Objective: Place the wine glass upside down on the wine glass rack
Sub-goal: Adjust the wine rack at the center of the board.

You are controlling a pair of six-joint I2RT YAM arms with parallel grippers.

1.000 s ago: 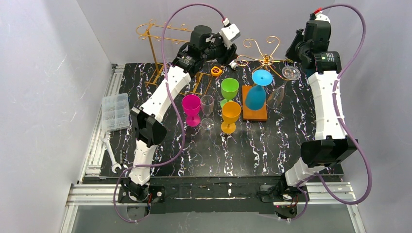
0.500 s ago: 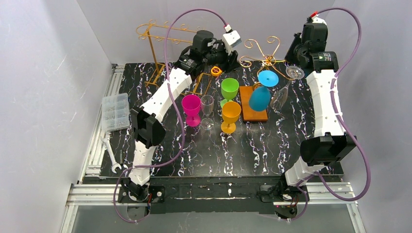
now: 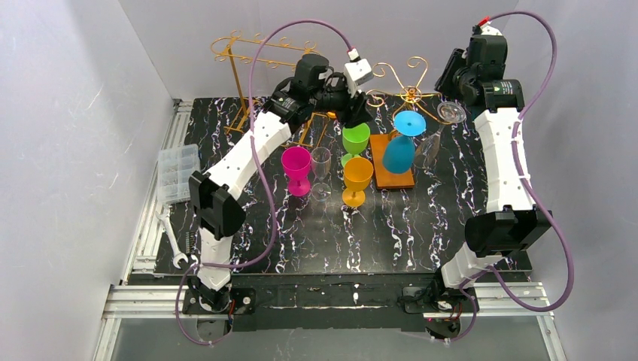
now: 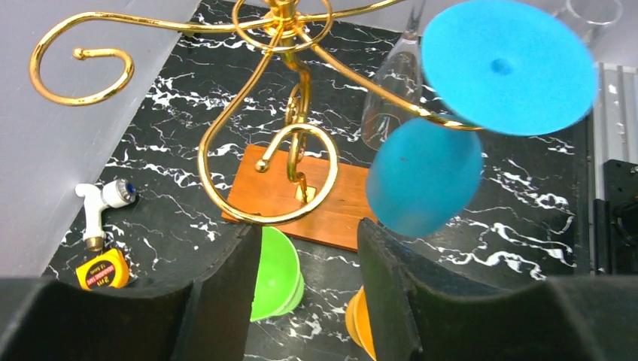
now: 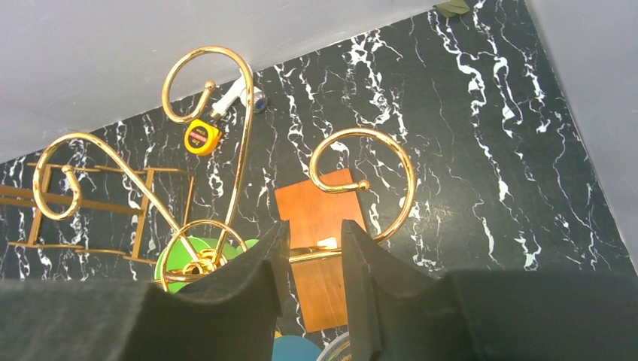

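Observation:
The gold wine glass rack (image 3: pixel 410 90) stands on a wooden base (image 3: pixel 391 179) at the back. From its right arm a clear wine glass (image 3: pixel 430 147) hangs upside down, foot (image 3: pixel 451 113) on top. A blue wine glass (image 3: pixel 399 153) hangs upside down beside it, blurred in the left wrist view (image 4: pixel 425 184). My right gripper (image 3: pixel 453 81) is just above and behind the clear glass's foot, open, with a rack arm (image 5: pixel 320 252) showing below its jaws (image 5: pixel 312 229). My left gripper (image 3: pixel 355 114) hovers open over the green glass (image 4: pixel 274 271), holding nothing.
Pink (image 3: pixel 296 167), clear (image 3: pixel 321 171), orange (image 3: pixel 357 177) and green (image 3: pixel 355 138) glasses stand upright mid-table. A second gold rack (image 3: pixel 248 56) is at the back left. A yellow tape measure (image 4: pixel 103 269), a plastic parts box (image 3: pixel 179 173) and a wrench (image 3: pixel 171 241) lie to the left.
My right gripper has opened. The left gripper came forward from the rack's curls to above the green glass. The blue glass swung on its arm.

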